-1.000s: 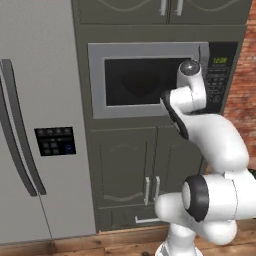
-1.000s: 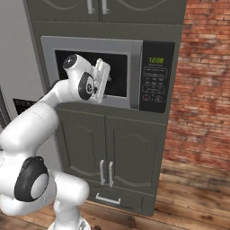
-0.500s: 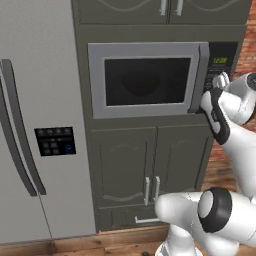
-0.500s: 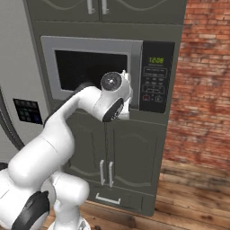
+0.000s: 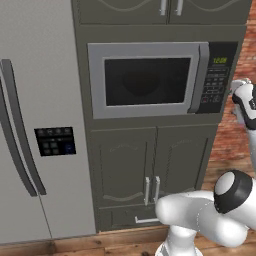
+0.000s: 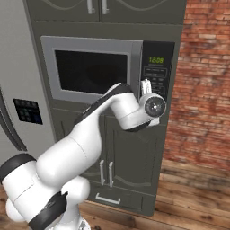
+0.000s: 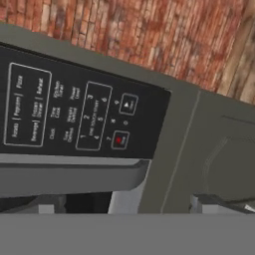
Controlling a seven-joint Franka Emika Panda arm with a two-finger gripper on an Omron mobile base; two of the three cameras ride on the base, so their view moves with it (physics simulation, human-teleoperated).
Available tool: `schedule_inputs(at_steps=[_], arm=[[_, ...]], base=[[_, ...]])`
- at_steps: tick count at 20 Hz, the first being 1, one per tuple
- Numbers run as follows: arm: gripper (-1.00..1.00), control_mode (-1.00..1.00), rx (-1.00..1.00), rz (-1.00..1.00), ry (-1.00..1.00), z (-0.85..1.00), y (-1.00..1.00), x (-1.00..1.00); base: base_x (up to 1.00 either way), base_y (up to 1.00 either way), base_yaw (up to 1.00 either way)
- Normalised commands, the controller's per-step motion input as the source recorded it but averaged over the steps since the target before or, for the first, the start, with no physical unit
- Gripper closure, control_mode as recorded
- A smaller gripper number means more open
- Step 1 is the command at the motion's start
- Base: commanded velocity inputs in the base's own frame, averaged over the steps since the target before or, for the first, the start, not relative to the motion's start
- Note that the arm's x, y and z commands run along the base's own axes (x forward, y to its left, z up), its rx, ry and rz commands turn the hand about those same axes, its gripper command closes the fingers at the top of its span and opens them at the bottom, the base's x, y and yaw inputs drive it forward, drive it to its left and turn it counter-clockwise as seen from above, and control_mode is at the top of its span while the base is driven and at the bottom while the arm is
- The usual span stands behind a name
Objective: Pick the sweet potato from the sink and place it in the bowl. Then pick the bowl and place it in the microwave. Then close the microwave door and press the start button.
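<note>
Hovering beside the keypad panel (image 6: 157,72) of the microwave (image 5: 150,80), the gripper (image 6: 146,86) stood wide and empty — the microwave door (image 5: 147,81) looked closed. Spread fingers risked hitting the wrong key, perhaps stop rather than start, if the approach drifted.

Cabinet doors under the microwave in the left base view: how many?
2: a left door and a right door side by side below the microwave, handles meeting at the middle. The arm hides the right door's lower corner.
</note>
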Motion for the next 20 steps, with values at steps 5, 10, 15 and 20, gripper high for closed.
schedule_inputs(at_steps=[5, 10, 15, 20], arm=[[-1.00, -1.00, 0.03, 0.00, -0.15, -0.13, 0.00, 0.01], [-1.00, -1.00, 0.08, -0.05, -0.06, -0.02, 0.00, -0.01], [-1.00, -1.00, 0.06, -0.06, 0.00, 0.00, 0.05, 0.00], [1.00, -1.00, 0.07, -0.05, 0.00, 0.00, 0.10, 0.00]], base=[[0.00, 0.00, 0.00], [0.00, 0.00, 0.00], [0.00, 0.00, 0.00], [0.00, 0.00, 0.00]])
